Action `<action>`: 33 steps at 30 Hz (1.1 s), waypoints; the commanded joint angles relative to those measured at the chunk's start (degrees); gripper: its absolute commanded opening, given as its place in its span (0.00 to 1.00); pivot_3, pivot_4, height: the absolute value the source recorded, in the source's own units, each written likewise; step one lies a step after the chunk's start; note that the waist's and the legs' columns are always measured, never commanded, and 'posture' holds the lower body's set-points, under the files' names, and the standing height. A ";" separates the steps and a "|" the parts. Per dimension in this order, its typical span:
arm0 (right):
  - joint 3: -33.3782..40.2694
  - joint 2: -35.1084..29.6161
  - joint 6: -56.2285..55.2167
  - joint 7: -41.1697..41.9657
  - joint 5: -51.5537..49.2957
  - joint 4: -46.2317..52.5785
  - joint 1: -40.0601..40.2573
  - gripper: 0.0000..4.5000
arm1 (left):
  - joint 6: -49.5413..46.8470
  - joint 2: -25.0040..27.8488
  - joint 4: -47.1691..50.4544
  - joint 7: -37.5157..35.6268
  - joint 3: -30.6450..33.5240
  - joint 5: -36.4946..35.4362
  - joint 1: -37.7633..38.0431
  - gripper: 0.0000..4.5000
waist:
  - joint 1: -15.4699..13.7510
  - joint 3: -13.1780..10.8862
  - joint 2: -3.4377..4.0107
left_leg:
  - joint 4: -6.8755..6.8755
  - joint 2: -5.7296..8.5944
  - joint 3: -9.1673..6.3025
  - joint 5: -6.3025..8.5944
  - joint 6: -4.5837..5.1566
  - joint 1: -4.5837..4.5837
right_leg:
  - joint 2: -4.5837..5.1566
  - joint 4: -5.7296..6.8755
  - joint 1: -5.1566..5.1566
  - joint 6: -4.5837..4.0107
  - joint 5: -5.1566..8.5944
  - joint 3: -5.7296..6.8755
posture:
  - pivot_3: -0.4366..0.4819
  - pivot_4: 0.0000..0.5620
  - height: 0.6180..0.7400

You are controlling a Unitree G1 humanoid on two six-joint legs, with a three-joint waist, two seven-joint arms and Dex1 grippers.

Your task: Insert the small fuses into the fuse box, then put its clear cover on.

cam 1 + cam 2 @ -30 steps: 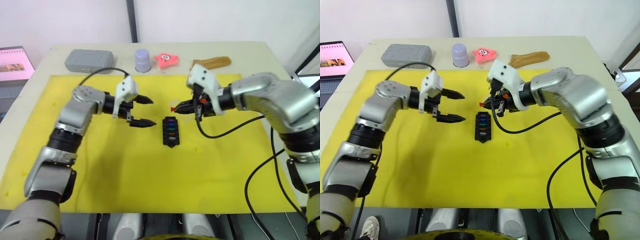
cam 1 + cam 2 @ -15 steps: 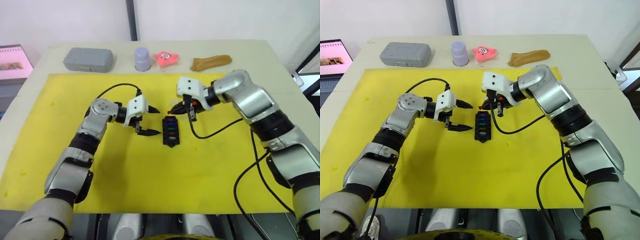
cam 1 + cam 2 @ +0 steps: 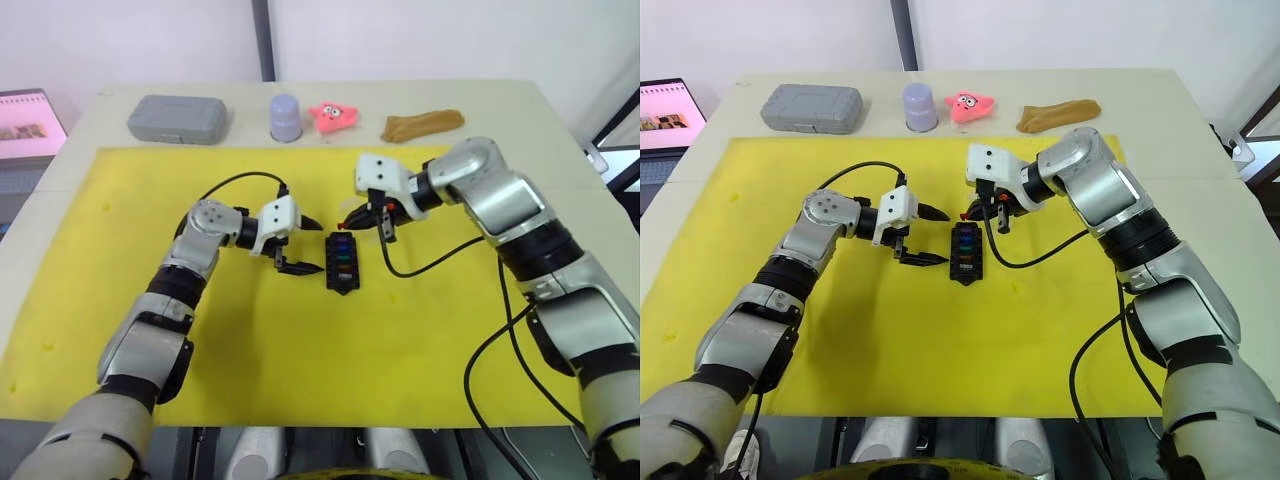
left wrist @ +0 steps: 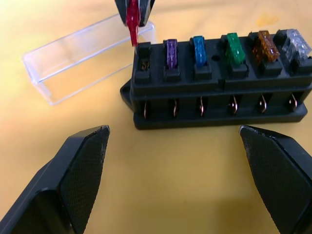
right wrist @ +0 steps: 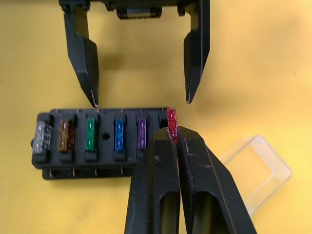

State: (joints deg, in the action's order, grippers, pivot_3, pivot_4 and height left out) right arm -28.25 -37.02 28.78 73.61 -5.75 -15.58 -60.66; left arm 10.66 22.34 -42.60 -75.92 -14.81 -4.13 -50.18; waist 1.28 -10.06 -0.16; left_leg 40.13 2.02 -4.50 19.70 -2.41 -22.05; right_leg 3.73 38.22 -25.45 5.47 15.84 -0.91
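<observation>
Right now the right hand (image 5: 173, 134), clenched on the red fuse (image 4: 132, 19), holds its blades directly above the fuse box's (image 4: 219, 83) last empty end slot; the released left hand (image 3: 297, 243) flanks the box, clear cover (image 4: 83, 53) just beyond.

The left end effector (image 3: 298, 243) has closed in beside the fuse box (image 3: 340, 262).
</observation>
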 commanded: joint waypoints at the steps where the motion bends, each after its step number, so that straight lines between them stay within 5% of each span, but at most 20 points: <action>1: 2.28 0.45 -0.25 0.51 0.45 0.93 -0.13 0.00 | 1.02 0.24 1.15 -0.11 0.98 0.06 -1.09 0.99 | 0.04 0.00 0.00 | 0.00 0.00 0.00 0.00 -0.01 0.00 | -0.01 0.00 0.00 0.00 0.00 0.00 | 0.48 0.27 1.00; 33: 4.15 3.12 0.07 0.75 2.82 -1.52 -0.38 0.00 | 1.31 -0.38 0.99 0.24 0.87 0.57 -1.24 0.99 | 0.17 0.01 0.01 | 0.03 0.00 -0.01 -0.02 -0.03 0.00 | 0.00 0.03 0.00 0.00 0.00 0.00 | 0.48 0.27 1.00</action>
State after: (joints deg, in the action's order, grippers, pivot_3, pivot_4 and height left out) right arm -25.95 -34.08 28.63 74.08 -3.01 -18.31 -59.75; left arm 10.81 22.08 -42.60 -75.79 -14.80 -3.45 -50.18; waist 1.45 -10.06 -0.15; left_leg 40.16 2.03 -4.51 19.68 -2.44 -22.05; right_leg 3.73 38.25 -25.45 5.47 15.84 -0.90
